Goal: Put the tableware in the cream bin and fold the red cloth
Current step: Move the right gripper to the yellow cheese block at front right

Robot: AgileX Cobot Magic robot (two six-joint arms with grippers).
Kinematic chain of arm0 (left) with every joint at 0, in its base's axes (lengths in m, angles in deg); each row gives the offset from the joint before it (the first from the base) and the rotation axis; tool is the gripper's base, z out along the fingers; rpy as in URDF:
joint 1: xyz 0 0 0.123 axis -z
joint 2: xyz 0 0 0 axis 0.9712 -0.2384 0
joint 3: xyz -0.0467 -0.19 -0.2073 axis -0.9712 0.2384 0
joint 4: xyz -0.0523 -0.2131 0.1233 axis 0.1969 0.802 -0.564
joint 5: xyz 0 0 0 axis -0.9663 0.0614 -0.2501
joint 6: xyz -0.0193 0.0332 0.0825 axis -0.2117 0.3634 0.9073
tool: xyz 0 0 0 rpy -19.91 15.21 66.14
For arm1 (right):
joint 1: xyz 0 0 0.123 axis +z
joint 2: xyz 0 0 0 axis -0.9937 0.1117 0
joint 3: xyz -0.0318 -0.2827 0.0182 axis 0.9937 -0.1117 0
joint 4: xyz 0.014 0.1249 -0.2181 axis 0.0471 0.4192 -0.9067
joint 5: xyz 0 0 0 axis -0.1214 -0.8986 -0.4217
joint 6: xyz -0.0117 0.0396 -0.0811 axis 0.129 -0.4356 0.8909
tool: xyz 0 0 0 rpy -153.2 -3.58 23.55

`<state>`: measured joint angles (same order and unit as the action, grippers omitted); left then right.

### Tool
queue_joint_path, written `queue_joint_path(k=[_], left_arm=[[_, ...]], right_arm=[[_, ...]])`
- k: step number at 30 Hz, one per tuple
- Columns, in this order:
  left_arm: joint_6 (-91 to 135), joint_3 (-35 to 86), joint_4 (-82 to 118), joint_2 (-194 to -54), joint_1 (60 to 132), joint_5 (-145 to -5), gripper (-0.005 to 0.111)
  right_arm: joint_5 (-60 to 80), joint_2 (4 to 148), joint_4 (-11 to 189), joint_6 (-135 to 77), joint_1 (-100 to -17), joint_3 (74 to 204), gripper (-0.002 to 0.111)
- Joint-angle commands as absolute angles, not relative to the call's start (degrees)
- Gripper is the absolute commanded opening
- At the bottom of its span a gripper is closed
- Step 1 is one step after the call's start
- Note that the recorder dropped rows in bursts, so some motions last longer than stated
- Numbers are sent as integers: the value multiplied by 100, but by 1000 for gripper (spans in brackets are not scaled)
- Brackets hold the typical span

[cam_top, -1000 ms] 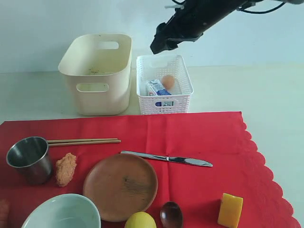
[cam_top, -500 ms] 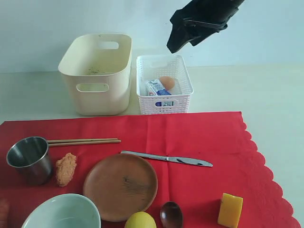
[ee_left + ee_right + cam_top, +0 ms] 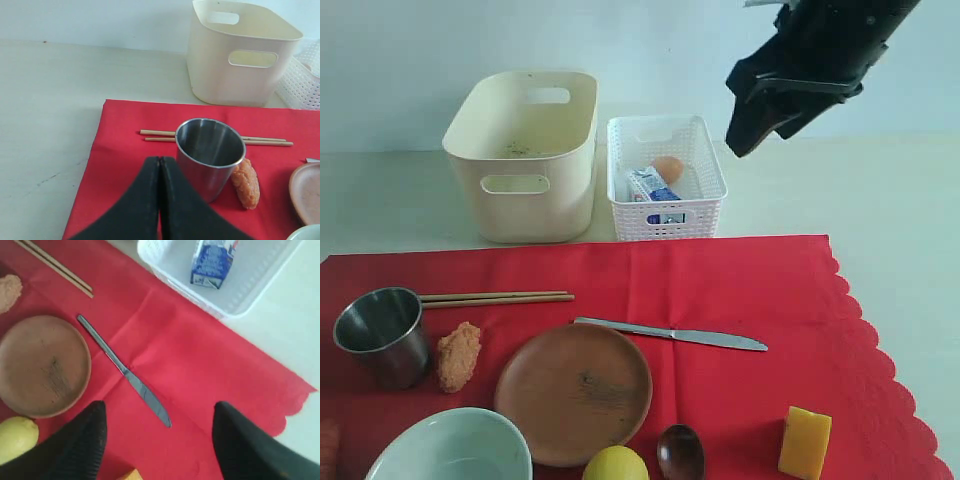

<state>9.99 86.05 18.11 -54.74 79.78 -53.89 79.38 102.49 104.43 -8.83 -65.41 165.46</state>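
On my spread red cloth (image 3: 740, 280) sit cup (image 3: 380, 335), chopsticks (image 3: 495, 298), plate (image 3: 573, 392), bowl (image 3: 450, 450), knife (image 3: 670, 334), spoon (image 3: 681, 452); cream bin (image 3: 525, 160) stands just beyond.

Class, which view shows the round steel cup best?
The left wrist view: the round steel cup sits close, rim and inside visible. The exterior view shows it small, far left; the right wrist view misses it.

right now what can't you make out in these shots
Bowl: exterior view, bottom edge cuts off its near half.
Spoon: exterior view, same edge cuts off its handle.
Cream bin inside: exterior view, mostly hidden by its own front wall.
Plate: left wrist view, cut off by the frame edge.
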Motion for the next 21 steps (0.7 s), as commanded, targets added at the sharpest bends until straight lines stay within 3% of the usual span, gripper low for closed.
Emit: queue_joint_path(k=[1, 21], left_arm=[[1010, 8623, 1819, -5444, 7958, -5439, 0], [1010, 8623, 1819, -5444, 7958, -5439, 0]], right_arm=[[7851, 9662, 10200, -1017, -6557, 15876, 58], [7887, 8128, 10186, -1673, -6557, 13287, 58]])
